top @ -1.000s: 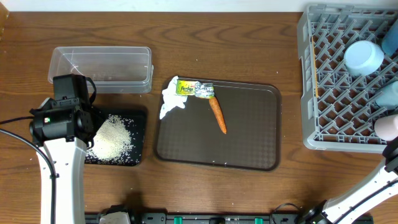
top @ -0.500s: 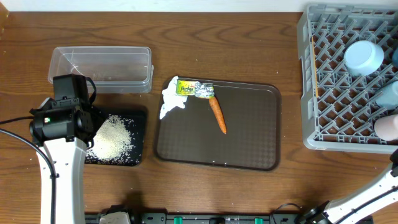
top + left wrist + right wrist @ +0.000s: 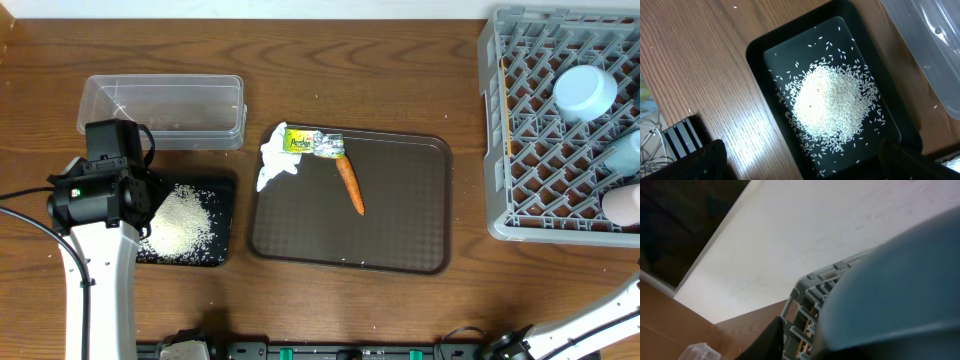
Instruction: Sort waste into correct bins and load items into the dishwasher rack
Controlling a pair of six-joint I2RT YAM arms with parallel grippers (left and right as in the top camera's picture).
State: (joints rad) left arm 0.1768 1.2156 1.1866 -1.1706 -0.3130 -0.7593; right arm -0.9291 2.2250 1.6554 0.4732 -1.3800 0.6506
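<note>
My left gripper (image 3: 800, 162) is open and empty, hanging over the black tray (image 3: 222, 200), which holds a pile of white rice (image 3: 180, 222); the rice also shows in the left wrist view (image 3: 832, 102). The clear tub (image 3: 162, 108) stands behind it. The tissue (image 3: 272, 165), wrapper (image 3: 312, 143) and carrot (image 3: 350, 185) lie on the brown tray (image 3: 400, 230). In the grey rack (image 3: 497, 120) are a light-blue bowl (image 3: 585, 90), a white cup (image 3: 622, 205) and chopsticks (image 3: 807, 330). My right gripper is off the overhead view; the blue plate-bowl (image 3: 900, 285) fills its wrist view against the jaws.
The rack stands at the table's right edge, and its corner (image 3: 800, 292) shows in the right wrist view with a white wall behind. Bare wood lies between the brown tray and the rack. The right arm's lower link (image 3: 590, 320) crosses the front right corner.
The dark part of the right arm near the rack's front right corner has slid right, out of the overhead view. The left arm and the waste have not moved.
</note>
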